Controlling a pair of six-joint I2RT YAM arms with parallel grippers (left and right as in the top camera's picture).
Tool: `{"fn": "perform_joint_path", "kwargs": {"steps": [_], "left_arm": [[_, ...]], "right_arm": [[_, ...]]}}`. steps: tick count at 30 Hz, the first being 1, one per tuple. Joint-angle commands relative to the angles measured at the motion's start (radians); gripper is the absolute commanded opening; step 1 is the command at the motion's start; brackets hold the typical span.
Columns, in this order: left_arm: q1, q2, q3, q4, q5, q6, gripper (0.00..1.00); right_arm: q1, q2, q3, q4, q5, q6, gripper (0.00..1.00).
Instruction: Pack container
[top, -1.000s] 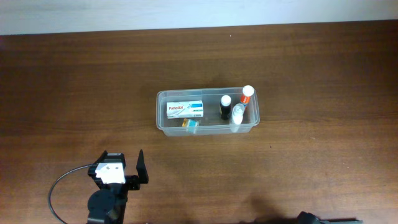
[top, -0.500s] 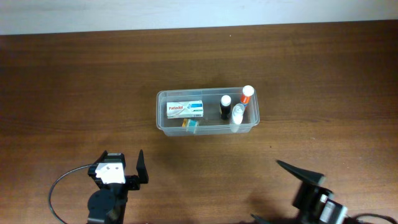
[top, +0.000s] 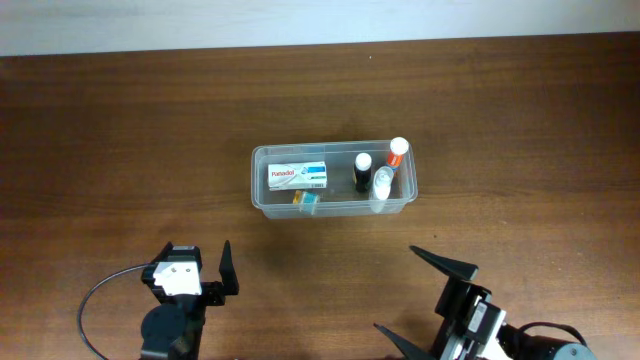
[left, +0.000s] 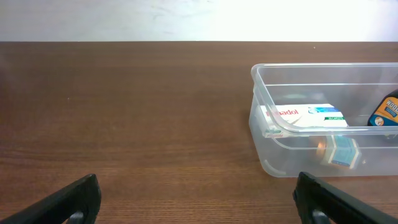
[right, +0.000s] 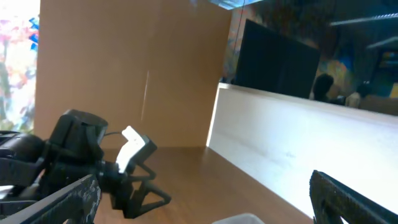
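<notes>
we see the container (top: 300, 149), a clear shallow tub, sitting on the dark wooden table (top: 120, 150) a little toward 3 o'clock from the middle of the overhead view, its long sides running from 9 to 3 o'clock. inside it, at the 9 o'clock end, a white panadol box (top: 298, 176) lies flat, and a small teal and orange packet (top: 307, 199) rests against the 6 o'clock wall just beside the box. at the 3 o'clock end are three small bottles close together: a black bottle with a white cap (top: 362, 172), a bottle with an orange neck and white cap (top: 397, 152) in the corner toward 1 o'clock, and a clear bottle with a white cap (top: 382, 186) toward 5 o'clock. the left gripper (top: 197, 252) sits at 7 o'clock from the container, well apart from it, jaws spread wide with nothing between them; its wrist view shows only bare table between the two fingers (left: 74, 200), with the container up at 2 o'clock. a grey cable (top: 88, 300) loops at 9 o'clock of that arm. the right gripper (top: 425, 300) is at 5 o'clock from the container, also well apart, jaws equally wide and gripping nothing; its wrist view looks across at the left arm (right: 81, 149).
</notes>
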Motion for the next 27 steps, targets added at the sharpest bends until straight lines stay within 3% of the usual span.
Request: {"fn": "perform_joint_path", "kwargs": {"steps": [1, 13, 24, 27], "left_arm": [[0.006, -0.008, -0.004, 0.002, 0.010, 0.019, 1.00], [0.006, -0.008, -0.004, 0.002, 0.010, 0.019, 1.00], [0.006, -0.008, -0.004, 0.002, 0.010, 0.019, 1.00], [0.006, -0.008, -0.004, 0.002, 0.010, 0.019, 1.00]], "right_arm": [[-0.002, -0.011, 0.002, 0.004, 0.062, -0.021, 0.98], [-0.017, -0.038, -0.060, 0.016, 0.083, -0.021, 0.98], [-0.189, -0.051, -0.336, 0.368, 0.068, 0.070, 0.98], [-0.269, -0.051, -0.355, 0.352, 0.066, 0.094, 0.99]]}}
